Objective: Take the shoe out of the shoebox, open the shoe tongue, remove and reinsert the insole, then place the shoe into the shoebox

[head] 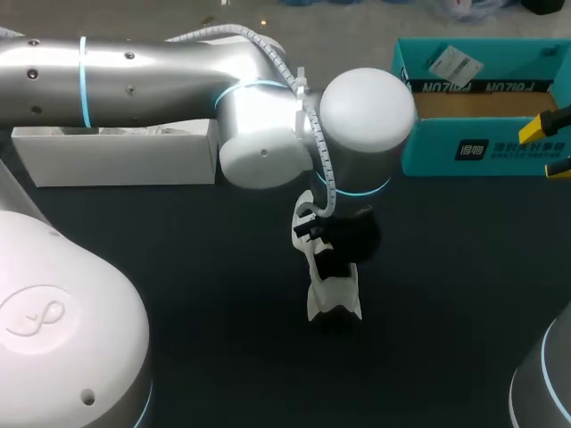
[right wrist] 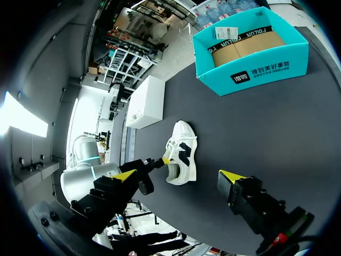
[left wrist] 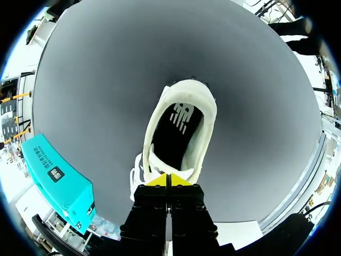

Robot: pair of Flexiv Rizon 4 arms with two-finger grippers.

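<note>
- Head view: left arm comes in from the left and crosses to the middle of the dark worktop; its wrist hangs over the shoe and hides its own fingers.
- Head view: white shoe stands on the worktop under that wrist, outside the box, and only part of it shows.
- Head view: teal shoebox sits at the far right of the worktop, open on top, well apart from the shoe.
- Head view: right gripper shows at the right edge, by the shoebox's front wall, with its yellow tips apart.
- Head view: white box lies at the far left, behind the left arm.
- Left wrist view: left gripper has its fingers pressed together at the tongue end of the shoe's opening; I cannot tell whether the tongue is pinched between them.
- Left wrist view: black insole lies inside the shoe, ahead of the fingers.
- Left wrist view: shoebox stands off to one side of the gripper.
- Right wrist view: right gripper has its fingers wide apart with nothing between them.
- Right wrist view: shoe stands upright on the worktop ahead of it, with the left gripper at its opening.
- Right wrist view: shoebox lies beyond the shoe, brown card showing inside; the white box lies beside it, apart.
</note>
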